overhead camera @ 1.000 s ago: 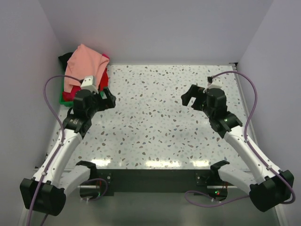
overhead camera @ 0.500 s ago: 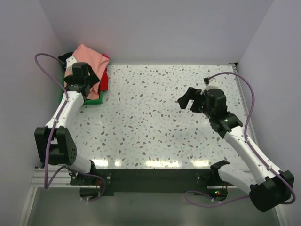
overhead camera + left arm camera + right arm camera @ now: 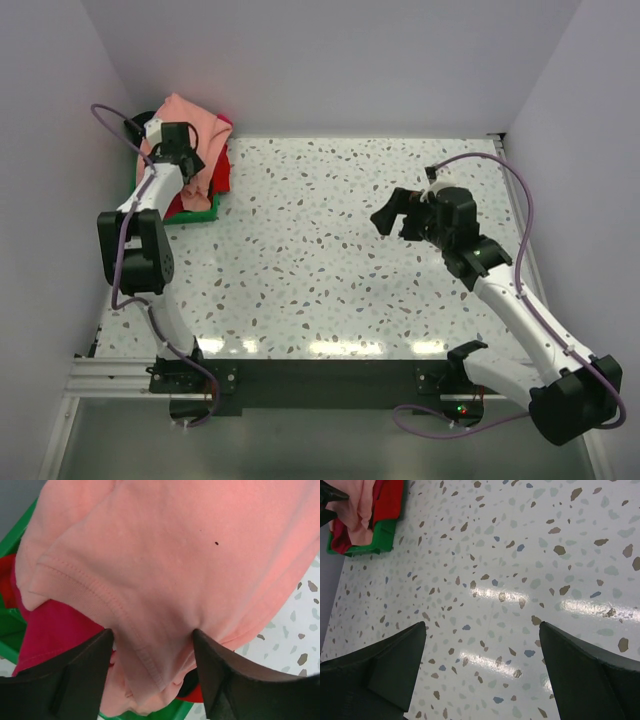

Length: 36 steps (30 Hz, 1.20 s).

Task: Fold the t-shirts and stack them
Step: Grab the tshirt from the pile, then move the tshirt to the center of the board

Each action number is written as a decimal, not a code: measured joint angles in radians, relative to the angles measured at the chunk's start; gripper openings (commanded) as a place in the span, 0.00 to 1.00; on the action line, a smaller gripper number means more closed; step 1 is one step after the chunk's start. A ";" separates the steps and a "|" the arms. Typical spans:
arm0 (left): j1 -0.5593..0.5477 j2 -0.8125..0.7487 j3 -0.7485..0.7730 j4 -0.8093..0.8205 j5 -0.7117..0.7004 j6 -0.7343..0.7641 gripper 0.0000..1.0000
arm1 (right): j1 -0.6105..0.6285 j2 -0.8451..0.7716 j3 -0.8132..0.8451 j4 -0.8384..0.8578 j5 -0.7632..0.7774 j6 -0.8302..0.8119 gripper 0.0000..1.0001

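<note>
Table: L pincer wide, astride tee

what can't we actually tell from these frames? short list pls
- Pile count, top view: the salmon-pink t-shirt and left tool cover it; only edges of the red t-shirt and magenta-pink t-shirt show.
- Contact, left wrist view: open fingers straddle a salmon fold; touching or not is unclear.
- Green tray: mostly buried under cloth; the right wrist view crops it at the corner.
- Dark patch behind the pile: too small to identify.
</note>
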 measured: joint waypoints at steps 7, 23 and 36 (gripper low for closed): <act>0.010 0.037 0.017 0.013 0.037 0.012 0.15 | 0.000 0.021 0.000 0.002 -0.028 0.000 0.99; 0.018 -0.222 0.017 0.008 0.159 0.054 0.00 | 0.000 0.026 0.006 0.007 -0.051 0.000 0.99; -0.207 -0.581 0.057 0.015 0.332 0.147 0.00 | 0.000 0.027 0.071 0.005 -0.073 -0.011 0.99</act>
